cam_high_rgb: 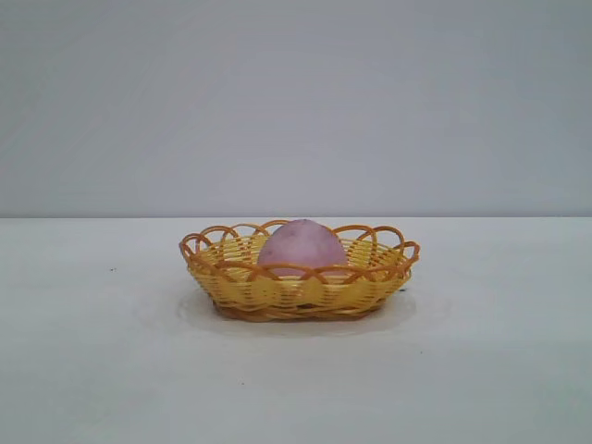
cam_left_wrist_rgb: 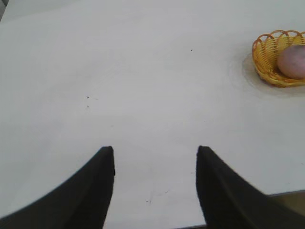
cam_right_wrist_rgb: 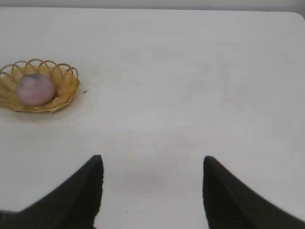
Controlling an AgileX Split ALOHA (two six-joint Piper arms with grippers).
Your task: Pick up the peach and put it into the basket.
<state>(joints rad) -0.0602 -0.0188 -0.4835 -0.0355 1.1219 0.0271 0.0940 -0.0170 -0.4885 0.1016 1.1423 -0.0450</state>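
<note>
The rounded pink-mauve peach (cam_high_rgb: 302,246) rests inside the shallow yellow wicker basket (cam_high_rgb: 277,289) mid-worktop, well apart from both grippers, left (cam_left_wrist_rgb: 155,152) and right (cam_right_wrist_rgb: 152,162), jaws parted and empty.

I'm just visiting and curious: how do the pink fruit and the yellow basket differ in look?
The peach is rounded, smooth and matte pink; the basket is a woven yellow oval with an orange looped rim. The peach is smaller, the basket wider. The peach sits inside; the basket rests on the table. Neither is touched by any tool.
</note>
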